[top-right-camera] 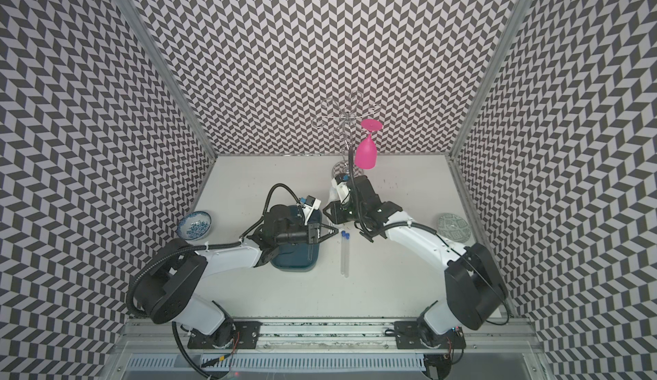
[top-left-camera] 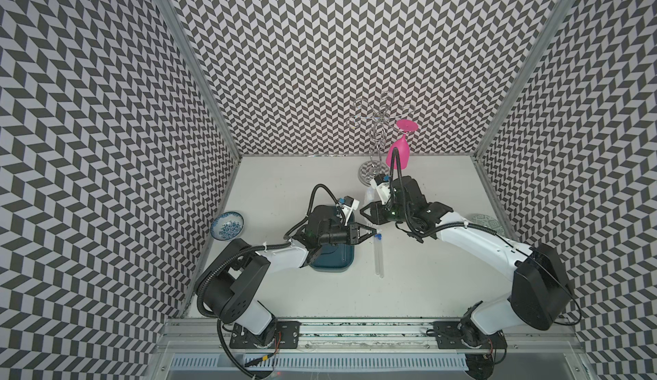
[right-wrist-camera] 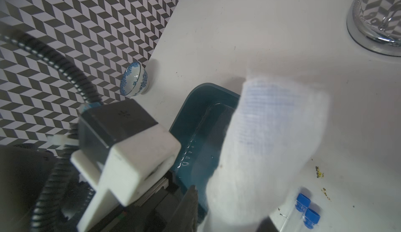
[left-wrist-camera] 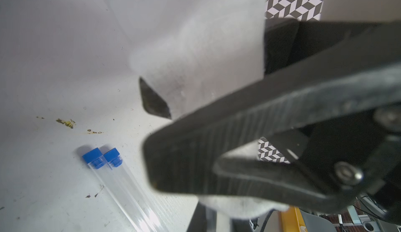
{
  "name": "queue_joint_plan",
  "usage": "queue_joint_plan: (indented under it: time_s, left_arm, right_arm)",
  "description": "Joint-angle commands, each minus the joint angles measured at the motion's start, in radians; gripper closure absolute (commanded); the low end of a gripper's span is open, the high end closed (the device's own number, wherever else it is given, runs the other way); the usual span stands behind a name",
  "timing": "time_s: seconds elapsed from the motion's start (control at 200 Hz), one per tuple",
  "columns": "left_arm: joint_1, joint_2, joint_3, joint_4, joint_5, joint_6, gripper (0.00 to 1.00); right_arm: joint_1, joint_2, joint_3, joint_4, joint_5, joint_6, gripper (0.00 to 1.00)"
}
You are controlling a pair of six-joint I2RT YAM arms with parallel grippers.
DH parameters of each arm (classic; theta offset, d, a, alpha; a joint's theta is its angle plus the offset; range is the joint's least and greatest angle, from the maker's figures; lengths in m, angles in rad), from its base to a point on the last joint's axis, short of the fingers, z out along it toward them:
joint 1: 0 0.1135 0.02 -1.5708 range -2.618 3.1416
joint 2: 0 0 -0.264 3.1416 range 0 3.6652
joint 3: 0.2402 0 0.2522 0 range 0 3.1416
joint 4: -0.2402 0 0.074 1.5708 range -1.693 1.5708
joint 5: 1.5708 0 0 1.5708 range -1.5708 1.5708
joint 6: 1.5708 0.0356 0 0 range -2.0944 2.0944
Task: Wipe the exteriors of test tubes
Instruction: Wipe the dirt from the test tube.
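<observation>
Test tubes: two clear test tubes point(top-left-camera: 379, 258) with blue caps lie side by side on the worktop point(top-left-camera: 433, 261). They touch each other, and the caps point to the far side.
Place of the tubes: just right of the teal tray point(top-left-camera: 342, 265) and apart from it, between the two arms.
Left fingers: the left fingers point(top-left-camera: 371, 231) are closed together, with the tips just left of the blue caps. I cannot tell if something thin is pinched between them.
Right fingers: the right fingers point(left-wrist-camera: 154, 101) are on the far side of the left ones and point to the left. They are partly open.
Tissue: a white tissue point(right-wrist-camera: 271, 146) sits around the right fingers.
Tray: it is partly under the left arm, and the right wrist view shows water drops inside.
Left edge: a blue and white bowl point(top-left-camera: 227, 226).
Far side: a wire rack point(top-left-camera: 377, 136) with a pink glass point(top-left-camera: 400, 149) hanging upside down.
</observation>
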Motion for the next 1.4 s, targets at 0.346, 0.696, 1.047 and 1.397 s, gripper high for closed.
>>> queue_joint_plan:
  time_s: [0.346,0.696,1.047,1.397]
  left_arm:
    - [0.009,-0.011,-0.004,0.033,0.014,0.001,0.86]
    - [0.011,-0.01,-0.003,0.02,0.014,0.013,0.86]
    - [0.011,-0.005,-0.001,0.024,0.025,0.015,0.86]
    - [0.009,-0.01,0.0,0.022,0.022,0.02,0.86]
  right_arm:
    - [0.004,-0.079,0.06,-0.126,0.098,-0.054,0.7]
    - [0.005,-0.081,0.141,-0.2,0.063,-0.171,0.76]
    - [0.035,-0.023,0.229,-0.284,0.045,-0.28,0.76]
    - [0.054,0.097,0.313,-0.479,0.098,-0.363,0.76]
